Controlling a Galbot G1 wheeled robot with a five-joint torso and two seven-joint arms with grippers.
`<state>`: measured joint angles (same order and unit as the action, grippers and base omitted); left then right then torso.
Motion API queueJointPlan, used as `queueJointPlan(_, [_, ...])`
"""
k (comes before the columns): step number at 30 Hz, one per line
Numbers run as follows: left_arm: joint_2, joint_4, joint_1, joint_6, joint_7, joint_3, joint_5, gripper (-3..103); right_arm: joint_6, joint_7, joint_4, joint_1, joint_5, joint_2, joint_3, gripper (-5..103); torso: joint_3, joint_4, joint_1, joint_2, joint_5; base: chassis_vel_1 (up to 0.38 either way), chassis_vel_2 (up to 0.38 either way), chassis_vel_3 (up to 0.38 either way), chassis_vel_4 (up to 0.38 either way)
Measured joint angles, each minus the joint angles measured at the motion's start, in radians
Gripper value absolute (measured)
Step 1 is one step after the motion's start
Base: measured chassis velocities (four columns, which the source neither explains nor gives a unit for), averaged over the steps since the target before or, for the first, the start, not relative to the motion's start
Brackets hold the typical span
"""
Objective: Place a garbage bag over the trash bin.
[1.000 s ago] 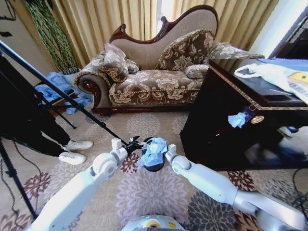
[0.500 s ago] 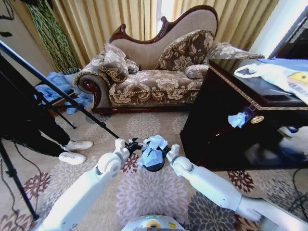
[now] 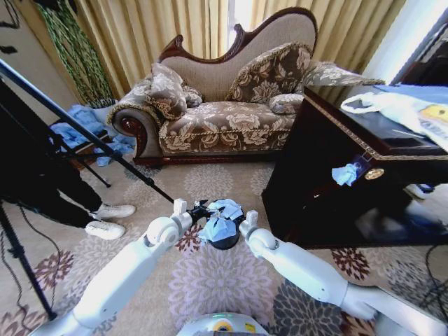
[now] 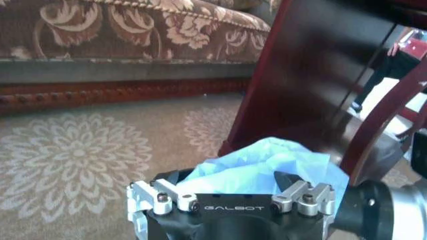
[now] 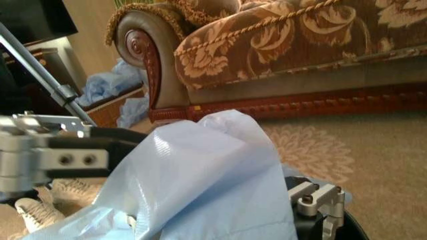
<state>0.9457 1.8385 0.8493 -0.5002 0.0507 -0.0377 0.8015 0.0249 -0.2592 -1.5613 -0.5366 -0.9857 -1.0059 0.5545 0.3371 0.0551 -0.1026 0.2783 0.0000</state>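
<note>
Garbage bag (image 3: pixel 220 220) sits bunched on top of the trash bin (image 3: pixel 224 242), on the carpet between the two grippers. Left gripper (image 3: pixel 198 209) is at the bag's left edge, fingers still open around the film by the look of the left wrist view. Right gripper (image 3: pixel 241 218) is at the opposite edge; its fingers are open. To do this well: pull the mouth apart evenly, keep the film over the rim, then draw the edges down outside the bin.
</note>
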Motion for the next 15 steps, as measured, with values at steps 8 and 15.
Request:
queueJointPlan(8, [-0.011, -0.023, 0.014, 0.027, 0.035, 0.002, -0.014, 70, -0.001, -0.002, 0.004, 0.007, 0.002, -0.003, 0.005, 100, 0.000, -0.0002, 0.000, 0.000, 0.0000, 0.000, 0.000, 0.000, 0.000])
queueJointPlan(15, [-0.013, -0.041, 0.012, 0.034, 0.050, 0.002, -0.017, 48, -0.003, -0.001, 0.006, 0.012, 0.006, -0.001, 0.007, 100, 0.000, -0.0001, 0.000, 0.000, 0.0000, 0.000, 0.000, 0.000, 0.000])
